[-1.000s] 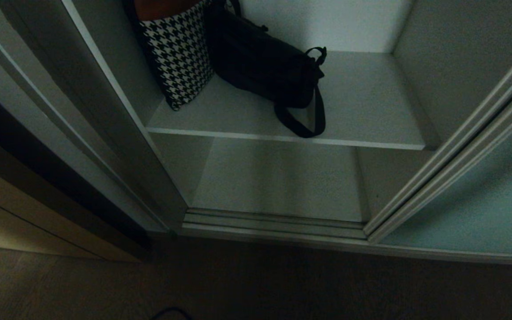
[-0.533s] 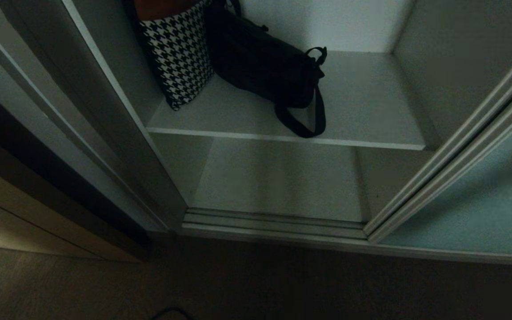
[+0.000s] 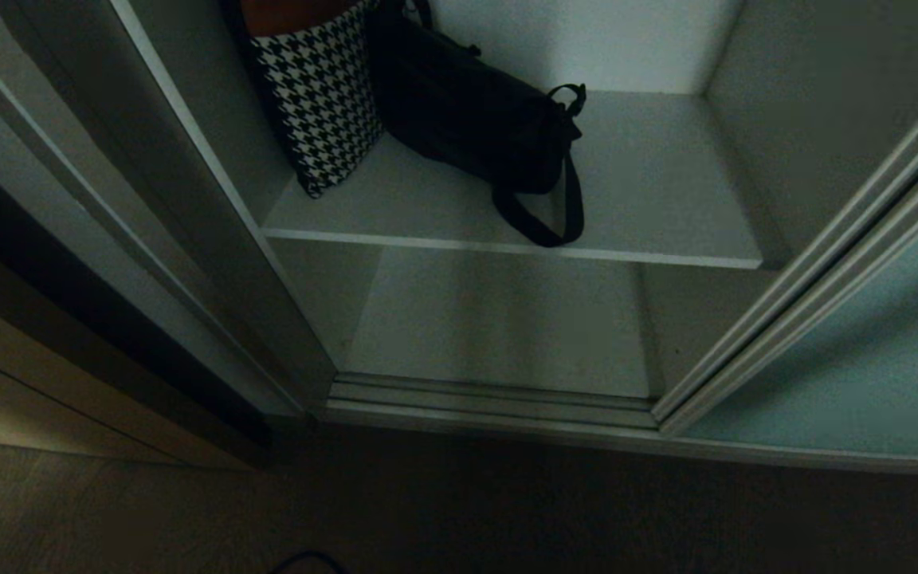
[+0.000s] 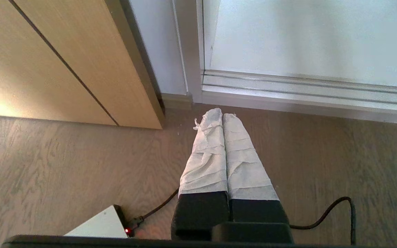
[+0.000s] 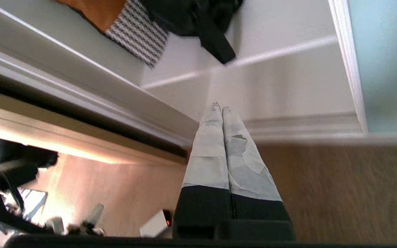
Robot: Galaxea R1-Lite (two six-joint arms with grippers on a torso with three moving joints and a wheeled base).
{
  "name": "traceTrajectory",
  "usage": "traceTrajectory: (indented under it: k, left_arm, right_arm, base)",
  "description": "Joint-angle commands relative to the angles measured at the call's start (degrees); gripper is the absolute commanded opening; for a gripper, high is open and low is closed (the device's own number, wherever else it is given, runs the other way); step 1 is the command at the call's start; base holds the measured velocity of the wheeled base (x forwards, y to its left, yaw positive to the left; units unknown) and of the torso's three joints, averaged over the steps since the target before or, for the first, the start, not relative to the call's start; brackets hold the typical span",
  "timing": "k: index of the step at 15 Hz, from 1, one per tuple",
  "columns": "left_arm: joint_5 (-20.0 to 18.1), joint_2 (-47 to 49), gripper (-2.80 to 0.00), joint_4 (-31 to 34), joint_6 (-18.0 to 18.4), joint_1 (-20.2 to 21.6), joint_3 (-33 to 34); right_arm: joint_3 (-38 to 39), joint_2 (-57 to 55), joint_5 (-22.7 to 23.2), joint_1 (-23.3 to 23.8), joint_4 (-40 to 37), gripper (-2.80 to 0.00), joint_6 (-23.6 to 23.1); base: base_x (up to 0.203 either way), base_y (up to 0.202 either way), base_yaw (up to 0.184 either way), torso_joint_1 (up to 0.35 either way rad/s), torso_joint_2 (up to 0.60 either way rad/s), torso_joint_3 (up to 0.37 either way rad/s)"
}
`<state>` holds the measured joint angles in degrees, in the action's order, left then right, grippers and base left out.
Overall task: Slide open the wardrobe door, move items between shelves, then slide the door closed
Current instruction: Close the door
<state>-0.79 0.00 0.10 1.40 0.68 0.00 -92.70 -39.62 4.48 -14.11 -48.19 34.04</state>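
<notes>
The sliding wardrobe door point(image 3: 849, 367), a pale teal panel, stands slid to the right and leaves the wardrobe open. A black bag point(image 3: 475, 119) lies on the upper shelf point(image 3: 650, 199), its strap loop point(image 3: 543, 215) hanging to the shelf's front edge. The lower shelf point(image 3: 499, 319) is bare. Neither gripper shows in the head view. My right gripper point(image 5: 221, 109) is shut and empty, low before the opening, pointing at the lower shelf, with the black bag point(image 5: 191, 17) and the door point(image 5: 384, 62) farther off. My left gripper point(image 4: 222, 115) is shut and empty over the floor by the wardrobe's left corner.
A houndstooth bag point(image 3: 319, 112) leans against the wardrobe's left wall beside the black bag. The metal door track point(image 3: 491, 399) runs along the threshold. A wooden panel point(image 4: 47, 62) stands left of the wardrobe. A white box point(image 4: 105, 225) and a black cable point(image 4: 339, 206) lie on the floor.
</notes>
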Motion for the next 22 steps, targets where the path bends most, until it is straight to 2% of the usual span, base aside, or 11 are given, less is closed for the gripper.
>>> traceTrajectory:
  k: [1,3,6,11,14,19,22]
  left_arm:
    - [0.00,0.00,-2.80,-0.10,0.00,0.02,0.00]
    - [0.00,0.09,-2.80,-0.01,0.00,0.02,0.00]
    - [0.00,0.00,-2.80,-0.01,0.00,0.02,0.00]
    - [0.00,0.03,-2.80,-0.01,0.00,0.02,0.00]
    - [0.00,0.09,-2.80,-0.01,0.00,0.02,0.00]
    - [0.00,0.07,-2.80,-0.01,0.00,0.02,0.00]
    - [0.00,0.09,-2.80,-0.01,0.00,0.02,0.00]
  right_arm:
    - [-0.40,-2.48,-0.40,-0.83,0.48,-2.80,0.21]
    - [-1.80,-3.40,-0.68,0.25,1.22,-2.80,0.32]
    - [-3.40,-5.18,-0.92,4.32,1.19,-2.80,1.05]
    - [-4.84,-10.86,0.41,14.46,2.39,-2.80,5.04]
    - [-5.80,-12.54,3.66,17.91,2.75,-2.80,4.95]
    - [-5.77,-17.26,12.61,25.69,5.52,-2.80,4.97]
    - [-4.46,-18.98,13.55,28.71,10.14,-2.80,5.27]
  base:
    - [0.000,0.000,0.000,0.000,0.00,0.000]
    - [0.000,0.000,0.000,0.000,0.00,0.000]
    - [0.000,0.000,0.000,0.000,0.00,0.000]
    - [0.000,0.000,0.000,0.000,0.00,0.000]
    - [0.000,0.000,0.000,0.000,0.00,0.000]
    - [0.000,0.000,0.000,0.000,0.00,0.000]
    - [0.000,0.000,0.000,0.000,0.00,0.000]
